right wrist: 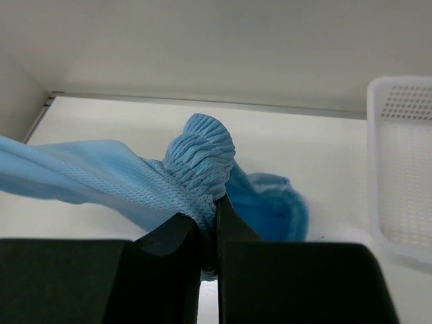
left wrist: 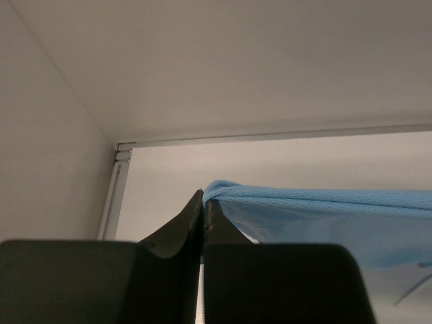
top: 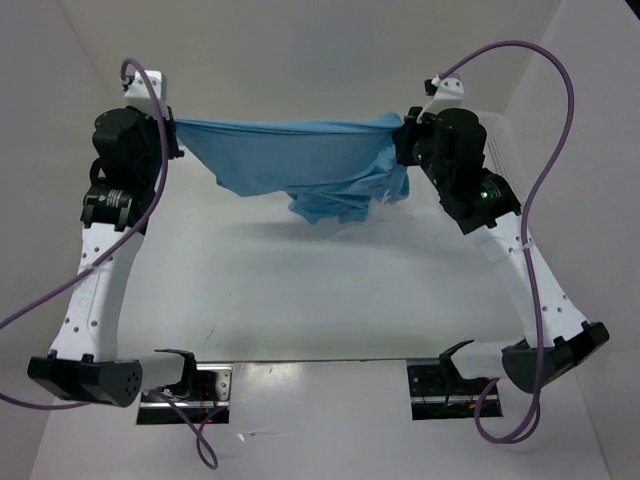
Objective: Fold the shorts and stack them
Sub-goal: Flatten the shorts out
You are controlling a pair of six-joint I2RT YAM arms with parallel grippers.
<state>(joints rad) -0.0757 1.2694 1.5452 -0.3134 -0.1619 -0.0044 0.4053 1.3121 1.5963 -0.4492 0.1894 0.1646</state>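
My left tool (left wrist: 204, 204) is clamped on one corner of the shorts (top: 290, 160), and my right tool (right wrist: 214, 214) is pinched shut on their gathered waistband. The fabric stretches between them over the surface (top: 320, 300), with a bunched part sagging nearer my right tool.

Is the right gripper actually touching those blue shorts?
Touching. The right wrist view shows the right gripper shut on the shorts, their gathered waistband pinched between its closed jaws.
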